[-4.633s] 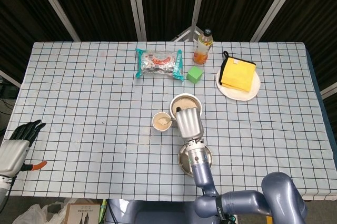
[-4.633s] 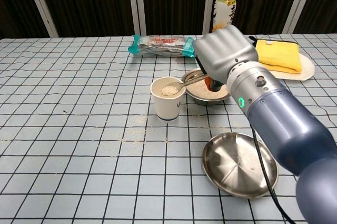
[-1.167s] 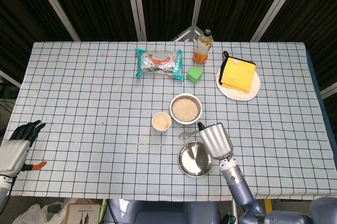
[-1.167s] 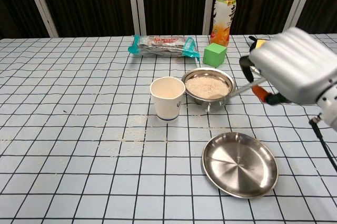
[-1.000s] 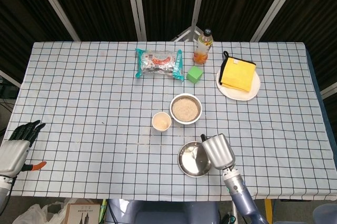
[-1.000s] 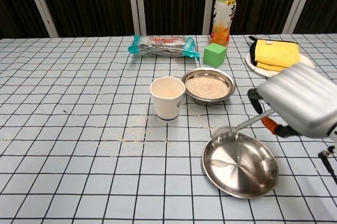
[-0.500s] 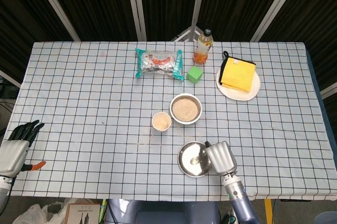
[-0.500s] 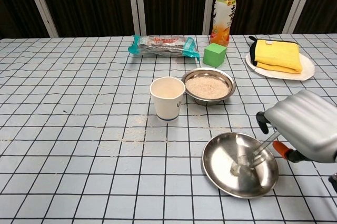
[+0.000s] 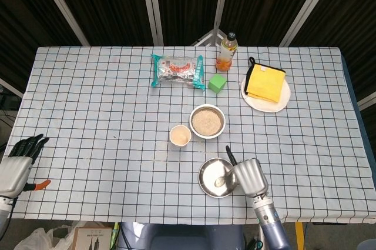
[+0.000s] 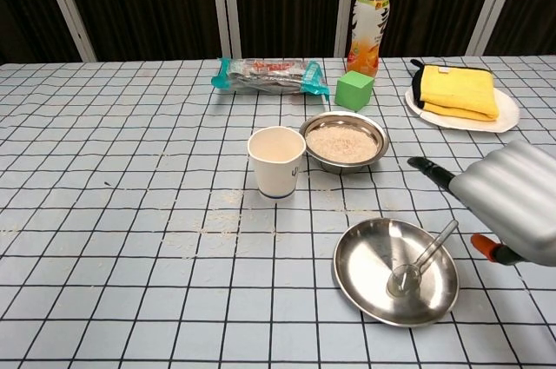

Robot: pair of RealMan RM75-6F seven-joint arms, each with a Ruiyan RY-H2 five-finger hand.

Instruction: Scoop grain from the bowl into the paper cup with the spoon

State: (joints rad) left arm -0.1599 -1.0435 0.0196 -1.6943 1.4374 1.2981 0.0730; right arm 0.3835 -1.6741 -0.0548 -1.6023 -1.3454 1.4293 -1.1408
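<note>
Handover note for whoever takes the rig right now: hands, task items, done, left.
Right hand: open beside the steel dish, holding nothing.
Left hand: idle at the table's near left edge, holding nothing.
Spoon: lying in the steel dish, handle toward the right hand.
Bowl: grain in it, beside the paper cup.
Done: the cup looks filled with grain; spoon set down.
Left: probably only withdrawing the right arm; some loose grain lies on the cloth.

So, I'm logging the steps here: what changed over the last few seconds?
The right hand carried the clear plastic spoon from the paper cup back into the empty steel dish and opened. The bowl of grain and left hand stayed put.
</note>
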